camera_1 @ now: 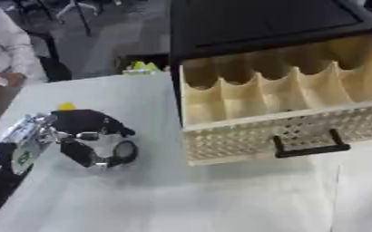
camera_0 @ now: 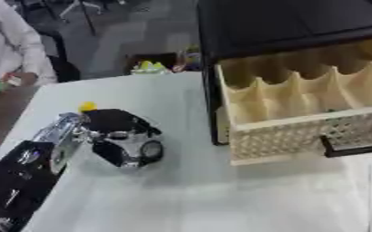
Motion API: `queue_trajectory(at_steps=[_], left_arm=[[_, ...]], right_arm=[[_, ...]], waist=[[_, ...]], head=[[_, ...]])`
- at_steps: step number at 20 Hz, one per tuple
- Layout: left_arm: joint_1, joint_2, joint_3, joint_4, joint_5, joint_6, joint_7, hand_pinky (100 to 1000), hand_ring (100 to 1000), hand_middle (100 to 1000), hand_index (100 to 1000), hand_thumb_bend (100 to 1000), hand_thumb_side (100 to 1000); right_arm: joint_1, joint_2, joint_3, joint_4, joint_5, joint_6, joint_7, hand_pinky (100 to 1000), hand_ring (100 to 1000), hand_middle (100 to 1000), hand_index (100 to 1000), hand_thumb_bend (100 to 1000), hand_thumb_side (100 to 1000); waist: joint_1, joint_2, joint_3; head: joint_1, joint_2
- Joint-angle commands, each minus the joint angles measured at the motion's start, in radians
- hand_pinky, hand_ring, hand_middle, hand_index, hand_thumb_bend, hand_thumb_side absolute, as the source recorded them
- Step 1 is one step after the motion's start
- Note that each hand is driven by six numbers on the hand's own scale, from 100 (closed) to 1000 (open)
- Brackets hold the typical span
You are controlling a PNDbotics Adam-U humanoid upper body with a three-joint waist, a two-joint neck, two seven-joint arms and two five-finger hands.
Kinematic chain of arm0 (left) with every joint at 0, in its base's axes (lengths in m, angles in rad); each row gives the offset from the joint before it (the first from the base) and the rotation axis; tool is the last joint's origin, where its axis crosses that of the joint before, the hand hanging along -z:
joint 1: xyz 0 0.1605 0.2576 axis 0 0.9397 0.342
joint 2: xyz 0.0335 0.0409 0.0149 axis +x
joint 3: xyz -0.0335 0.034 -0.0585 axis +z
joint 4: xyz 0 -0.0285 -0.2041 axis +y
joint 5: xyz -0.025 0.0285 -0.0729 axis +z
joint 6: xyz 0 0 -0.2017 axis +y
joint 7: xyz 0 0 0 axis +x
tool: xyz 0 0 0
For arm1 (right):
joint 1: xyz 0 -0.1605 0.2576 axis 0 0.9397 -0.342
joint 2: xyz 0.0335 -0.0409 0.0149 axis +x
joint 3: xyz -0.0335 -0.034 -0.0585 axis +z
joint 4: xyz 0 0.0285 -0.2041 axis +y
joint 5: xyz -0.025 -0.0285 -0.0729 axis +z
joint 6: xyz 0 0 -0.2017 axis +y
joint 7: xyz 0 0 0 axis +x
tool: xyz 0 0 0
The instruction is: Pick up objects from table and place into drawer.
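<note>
My left hand is black and hangs low over the white table, left of centre, on a silver and black arm that enters from the lower left corner. A small yellow thing peeks out just behind the hand on the far side, mostly hidden. To the right, the pale wooden drawer stands pulled out of a black cabinet. It has wavy dividers, a perforated front and a black handle. Nothing shows in its compartments. My right hand is out of sight.
A yellow-green thing sits just past the table's far edge beside the cabinet. A person in a white sleeve sits at the upper left, off the table. Bare tabletop lies in front of the drawer and my hand.
</note>
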Motion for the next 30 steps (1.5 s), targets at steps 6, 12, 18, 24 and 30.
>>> queue_trajectory(at_steps=[6,12,18,24,30], left_arm=[[-0.01,0.017,0.015,0.021,-0.1,-0.168,-0.057,732,788,753,980,239,1000],[-0.011,0.014,0.02,0.044,-0.169,-0.168,0.033,718,779,748,975,164,1000],[-0.016,0.01,0.022,0.067,-0.21,-0.168,0.095,712,775,747,976,137,1000],[-0.024,0.004,0.025,0.084,-0.244,-0.168,0.136,708,770,750,999,133,1000],[-0.025,-0.002,0.022,0.095,-0.273,-0.168,0.161,706,767,749,1000,140,1000]], right_arm=[[-0.017,-0.007,-0.011,-0.016,-0.006,-0.001,-0.003,233,464,447,652,868,987],[-0.019,-0.005,-0.01,-0.016,-0.006,-0.001,-0.002,233,463,447,652,868,987],[-0.021,-0.004,-0.01,-0.016,-0.006,-0.001,-0.001,231,463,446,651,868,987],[-0.021,-0.003,-0.01,-0.016,-0.006,0.0,0.001,229,462,445,648,868,987],[-0.02,-0.003,-0.013,-0.016,-0.006,0.0,-0.001,229,462,445,647,868,987]], waist=[[-0.011,-0.016,-0.001],[-0.011,-0.013,-0.005],[-0.011,-0.01,-0.007],[-0.01,-0.007,-0.009],[-0.008,-0.007,-0.01]], head=[[0.003,-0.017],[0.007,-0.022],[0.009,-0.028],[0.011,-0.031],[0.01,-0.027]])
